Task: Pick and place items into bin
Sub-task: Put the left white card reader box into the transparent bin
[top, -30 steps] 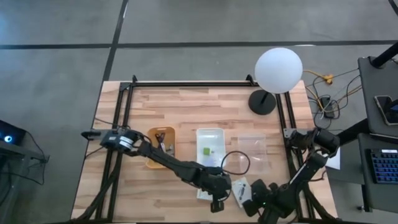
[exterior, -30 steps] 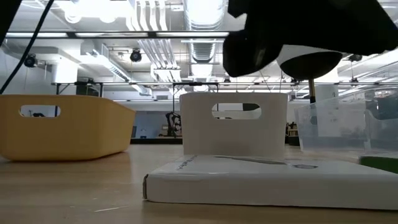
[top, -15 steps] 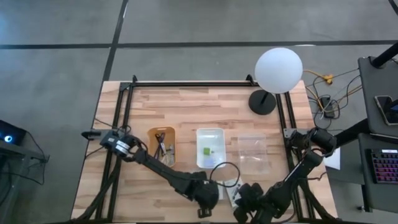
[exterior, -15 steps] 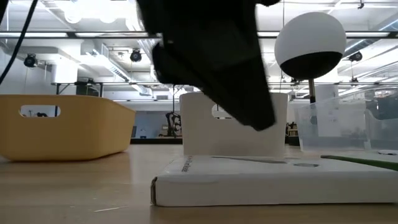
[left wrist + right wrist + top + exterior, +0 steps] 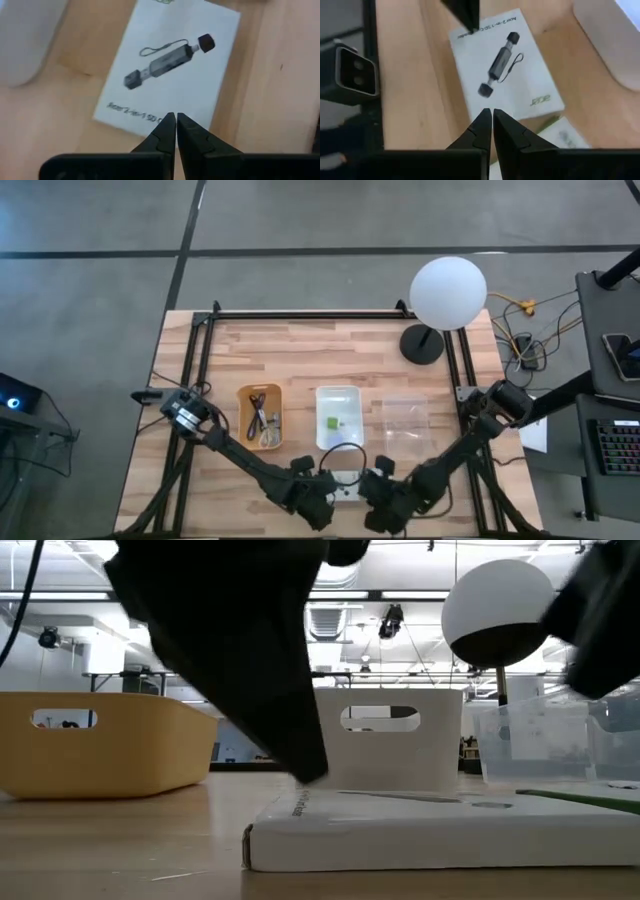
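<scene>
Approach step: left gripper point(image 5: 175, 120) and right gripper point(image 5: 487, 116), both closed and empty, flank the card point(image 5: 170, 70); next, opening to grasp.

Card box point(image 5: 347, 483) in front of middle bin point(image 5: 338, 418), between both grippers.
</scene>
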You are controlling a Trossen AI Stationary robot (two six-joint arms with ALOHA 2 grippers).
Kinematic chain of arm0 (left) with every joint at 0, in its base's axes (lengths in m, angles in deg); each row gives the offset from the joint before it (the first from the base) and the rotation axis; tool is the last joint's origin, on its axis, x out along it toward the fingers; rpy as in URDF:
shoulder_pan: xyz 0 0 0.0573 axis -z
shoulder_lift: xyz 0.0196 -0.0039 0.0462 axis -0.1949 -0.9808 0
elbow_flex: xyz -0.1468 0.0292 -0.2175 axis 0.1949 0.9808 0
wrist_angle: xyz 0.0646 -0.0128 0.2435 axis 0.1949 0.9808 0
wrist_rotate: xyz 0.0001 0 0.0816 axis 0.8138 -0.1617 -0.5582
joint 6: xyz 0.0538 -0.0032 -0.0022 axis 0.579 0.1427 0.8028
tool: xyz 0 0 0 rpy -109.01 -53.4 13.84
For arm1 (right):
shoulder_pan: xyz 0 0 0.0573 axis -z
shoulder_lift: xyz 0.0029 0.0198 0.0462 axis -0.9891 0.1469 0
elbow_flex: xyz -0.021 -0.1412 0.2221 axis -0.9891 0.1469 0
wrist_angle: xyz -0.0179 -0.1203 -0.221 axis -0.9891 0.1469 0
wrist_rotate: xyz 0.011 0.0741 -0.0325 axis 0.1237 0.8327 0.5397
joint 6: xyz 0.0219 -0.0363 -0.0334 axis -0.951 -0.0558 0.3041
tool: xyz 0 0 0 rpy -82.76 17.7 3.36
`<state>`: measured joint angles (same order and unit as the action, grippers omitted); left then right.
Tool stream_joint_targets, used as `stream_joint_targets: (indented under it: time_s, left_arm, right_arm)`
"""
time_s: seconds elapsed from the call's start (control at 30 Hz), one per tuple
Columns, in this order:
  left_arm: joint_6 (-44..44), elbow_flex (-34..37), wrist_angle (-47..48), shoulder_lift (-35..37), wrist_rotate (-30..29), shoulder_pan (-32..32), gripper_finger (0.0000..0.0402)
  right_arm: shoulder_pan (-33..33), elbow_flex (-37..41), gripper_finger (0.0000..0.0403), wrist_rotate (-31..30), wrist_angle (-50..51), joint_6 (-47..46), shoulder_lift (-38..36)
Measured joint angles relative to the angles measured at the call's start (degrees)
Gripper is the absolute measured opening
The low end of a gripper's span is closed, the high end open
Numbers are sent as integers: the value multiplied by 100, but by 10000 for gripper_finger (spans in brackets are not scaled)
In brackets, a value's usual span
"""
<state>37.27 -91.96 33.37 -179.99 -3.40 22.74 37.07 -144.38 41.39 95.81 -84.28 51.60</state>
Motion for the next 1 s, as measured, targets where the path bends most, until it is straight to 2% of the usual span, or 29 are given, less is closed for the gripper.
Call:
stream_joint_targets:
  time_s: [0.17, 0.33, 0.53, 0.7, 0.77, 0.93, 1.0]
  left_arm:
    - [-263, 353, -329, 19, 122, 2, 0]
    - [-497, 642, -344, 75, 200, 94, 0]
    - [-773, 777, -47, 308, -172, 283, 0]
    - [-1145, 1118, 122, 714, -53, 413, 0]
    - [-1203, 1152, 127, 935, -322, 506, 0]
    - [-1903, 1366, 696, 1587, -1576, 639, 0]
    - [-2035, 1690, 717, 1694, -1641, 548, 0]
  right_arm:
    - [362, 6, 9, 963, -6, 352, 4]
    - [393, 17, 9, 1526, -5, 316, 7]
    - [393, 16, 9, 1616, -29, 329, 7]
    - [579, 37, 13, 1607, -386, 359, 9]
    - [681, 57, 19, 1594, -640, 389, 11]
    - [939, 57, 37, 1606, -1121, 656, 13]
    - [1060, 59, 42, 1756, -1116, 630, 13]
